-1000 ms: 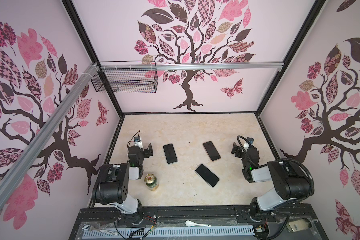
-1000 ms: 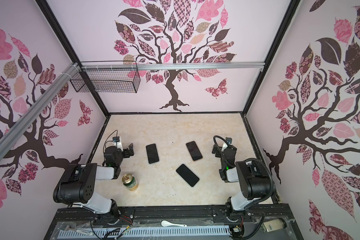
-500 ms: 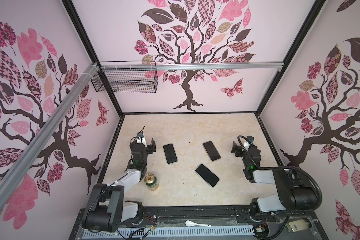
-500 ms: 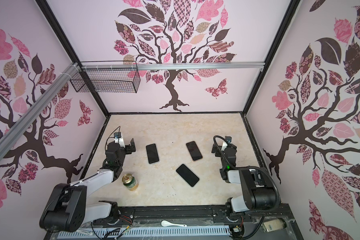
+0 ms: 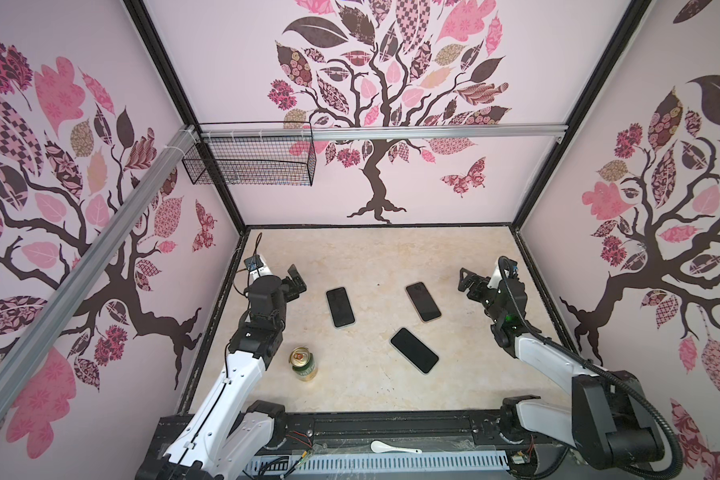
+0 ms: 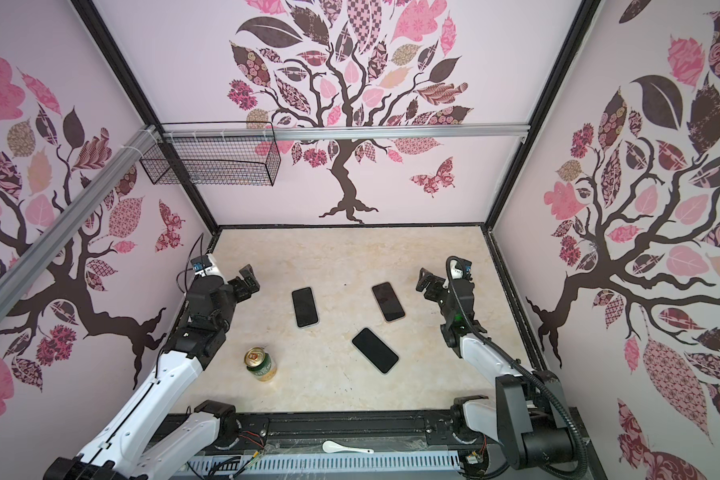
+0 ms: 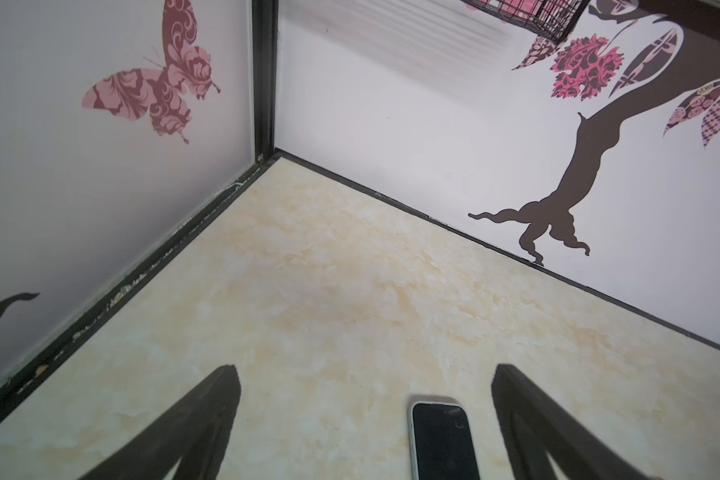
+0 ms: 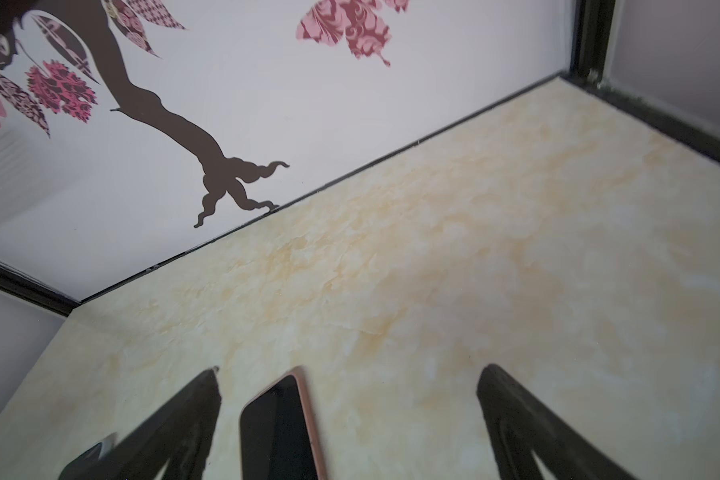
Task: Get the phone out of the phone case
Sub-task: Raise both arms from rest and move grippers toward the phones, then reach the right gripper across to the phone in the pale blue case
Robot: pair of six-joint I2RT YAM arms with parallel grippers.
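1. Three phones flat and screen-up on the marbled table (image 5: 371,257), none touching: pale-rimmed phone (image 5: 340,306) at left, pink-edged phone (image 5: 422,301) at right, black-edged phone (image 5: 414,350) nearer the arm bases.
2. No telling, at this range, case from phone on any of the three.
3. Left gripper (image 5: 297,282) near the left wall, just beside the pale-rimmed phone's far end and apart from it, jaws spread wide, gripping nothing.
4. From the left wrist camera: dark fingers (image 7: 208,415) splayed above bare table, with the pale-rimmed phone (image 7: 441,440) inside their span, closer to one finger, touching neither.
5. Right gripper (image 5: 468,284) near the right wall, to the right of the pink-edged phone with a clear gap between them, jaws likewise spread wide and empty.
6. From the right wrist camera: fingers (image 8: 516,419) parted, with the pink-edged phone (image 8: 279,428) between them, close to one finger, clear of both.
7. Black-edged phone angled on the table between the two arms, out of reach of either pair of fingers.
8. Upright green-and-gold can (image 5: 304,364) beside the left arm.
9. White spoon (image 5: 393,447) on the front rail.
10. Wire basket (image 5: 250,166) hanging at the back-left corner.
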